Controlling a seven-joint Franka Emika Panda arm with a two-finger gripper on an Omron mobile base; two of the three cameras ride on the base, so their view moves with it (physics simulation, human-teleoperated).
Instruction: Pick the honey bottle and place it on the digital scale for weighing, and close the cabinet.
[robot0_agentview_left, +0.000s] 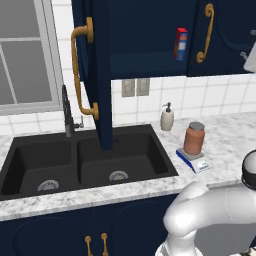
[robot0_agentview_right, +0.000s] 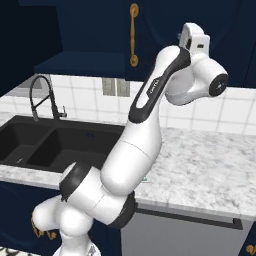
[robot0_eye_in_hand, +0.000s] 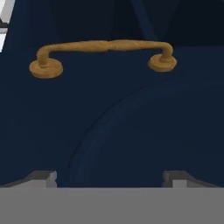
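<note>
The honey bottle (robot0_agentview_left: 194, 139), reddish-brown with a grey cap, stands upright on the digital scale (robot0_agentview_left: 193, 160) on the marble counter right of the sink. The navy cabinet's left door (robot0_agentview_left: 95, 75) swings out over the sink, its gold handle (robot0_agentview_left: 80, 75) facing left. Its right door (robot0_agentview_left: 220, 35) is shut. My gripper (robot0_eye_in_hand: 109, 178) is raised high, close in front of a navy door panel with a gold handle (robot0_eye_in_hand: 103, 52). The fingertips (robot0_eye_in_hand: 43, 177) are wide apart, open, with nothing between them. My arm's wrist (robot0_agentview_right: 194, 37) is up at cabinet height.
A small red-and-blue box (robot0_agentview_left: 181, 44) stands on the open cabinet shelf. A cream soap dispenser (robot0_agentview_left: 167, 118) is by the wall behind the scale. The black double sink (robot0_agentview_left: 30, 165) and its faucet (robot0_agentview_left: 67, 112) lie to the left, under a window (robot0_agentview_left: 25, 55).
</note>
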